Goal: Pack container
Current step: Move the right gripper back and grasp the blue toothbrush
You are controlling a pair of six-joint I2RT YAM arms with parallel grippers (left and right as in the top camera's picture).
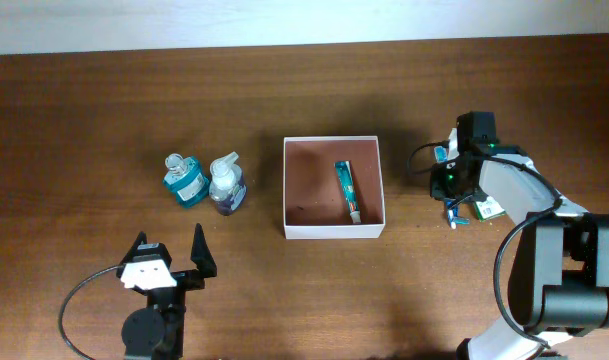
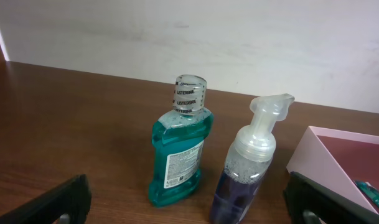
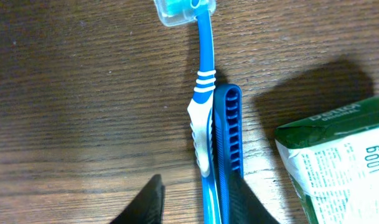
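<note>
White, thin walls and a flat reddish-brown floor make up the container (image 1: pixel 333 231), a square shallow box at the middle of the wooden table (image 1: pixel 84 120); inside lies one thing only, a slim teal toothpaste tube (image 1: pixel 347 190) towards its right wall, so the packing looks barely begun; most of the floor is bare.

To the left, just apart from the box, stand two bottles close together: a flat-sided clear mouthwash bottle (image 2: pixel 178 152) of blue-green liquid with a printed band at its cap, and a rounded foam pump bottle (image 2: pixel 248 168) with a translucent spout and dark violet contents; both are smooth, hard plastic, upright, not yet packed.

To the right lie a blue toothbrush (image 3: pixel 203 118) with white rubbery grip ridges and a clear cap over its head, a dark blue ribbed piece (image 3: pixel 229 134) touching it, and a green-and-white carton (image 3: pixel 338 162); all wait outside.

The right gripper (image 3: pixel 195 190) straddles the toothbrush handle, jaws narrow but with a gap on one side; I judge nothing is pinched; the left gripper (image 1: pixel 169 236) is spread wide, empty, near the bottles.
</note>
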